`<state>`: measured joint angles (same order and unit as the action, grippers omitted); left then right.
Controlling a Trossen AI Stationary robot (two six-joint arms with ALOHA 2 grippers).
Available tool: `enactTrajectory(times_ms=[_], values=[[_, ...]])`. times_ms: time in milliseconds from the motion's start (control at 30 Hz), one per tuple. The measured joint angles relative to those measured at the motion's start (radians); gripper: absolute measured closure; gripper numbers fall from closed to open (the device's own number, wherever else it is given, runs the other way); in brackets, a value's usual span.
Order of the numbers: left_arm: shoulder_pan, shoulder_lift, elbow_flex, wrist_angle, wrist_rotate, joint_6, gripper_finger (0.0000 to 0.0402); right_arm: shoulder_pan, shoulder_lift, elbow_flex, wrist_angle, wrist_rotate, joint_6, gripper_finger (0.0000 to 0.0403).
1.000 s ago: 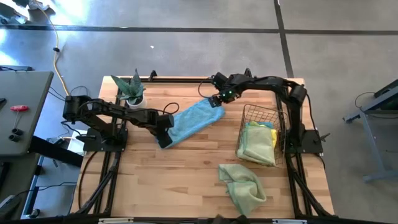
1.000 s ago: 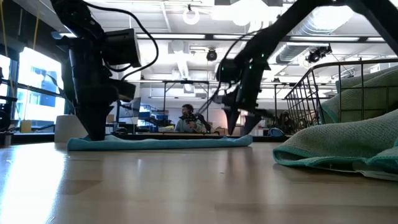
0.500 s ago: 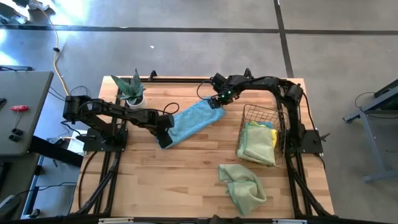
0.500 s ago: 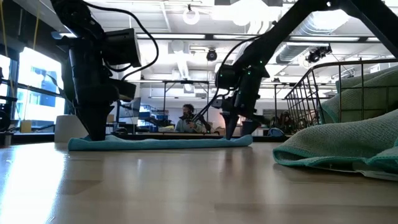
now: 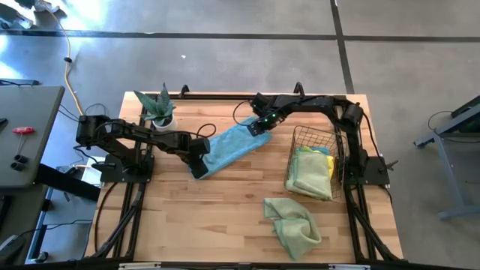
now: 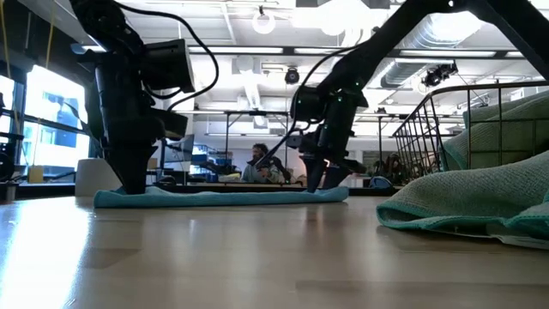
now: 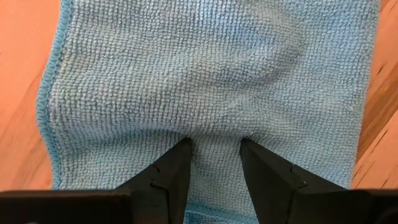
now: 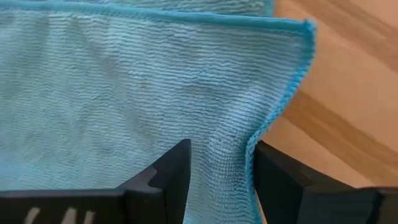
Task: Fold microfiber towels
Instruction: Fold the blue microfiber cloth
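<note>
A light blue microfiber towel (image 5: 231, 147), folded into a long strip, lies on the wooden tabletop (image 5: 225, 217) a little toward eleven o'clock from centre, running from its eight o'clock end up to its two o'clock end. The left claw (image 5: 199, 166) presses down on the eight o'clock end, fingers (image 7: 174, 174) narrowly apart with the cloth lying beneath them. The right claw (image 5: 257, 127) sits on the two o'clock corner, its fingers (image 8: 171, 171) partly closed around the raised hem. A copper wire basket (image 5: 316, 154) at three o'clock holds pale green and yellow towels (image 5: 310, 171). A crumpled lime green towel (image 5: 294, 225) lies toward five o'clock. A green potted plant (image 5: 160, 109) stands at ten o'clock.
</note>
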<state>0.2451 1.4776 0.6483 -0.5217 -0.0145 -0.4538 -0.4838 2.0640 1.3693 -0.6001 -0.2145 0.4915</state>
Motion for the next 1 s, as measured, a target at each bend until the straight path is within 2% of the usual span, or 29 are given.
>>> enactTrajectory(times_ms=[100, 200, 467, 700, 1000], values=[[0.000, 0.000, 0.000, 0.000, 0.000, -0.006, 0.0268, 0.006, 0.000, -0.001, 0.004, -0.002, 0.001, 0.0256], [0.000, 0.000, 0.000, 0.000, 0.000, -0.007, 0.0268, 0.007, 0.000, -0.001, 0.004, -0.002, 0.004, 0.0275], [0.000, 0.000, 0.000, 0.000, -0.001, -0.015, 0.0268, 0.009, 0.000, -0.003, -0.002, 0.041, -0.001, 0.0391], [-0.001, -0.011, 0.010, -0.013, -0.020, -0.030, 0.0268, -0.009, -0.010, -0.003, -0.021, 0.028, -0.029, 0.0400], [-0.010, -0.131, 0.064, -0.013, -0.029, -0.052, 0.0268, -0.045, -0.081, -0.007, -0.091, 0.073, -0.056, 0.0402]])
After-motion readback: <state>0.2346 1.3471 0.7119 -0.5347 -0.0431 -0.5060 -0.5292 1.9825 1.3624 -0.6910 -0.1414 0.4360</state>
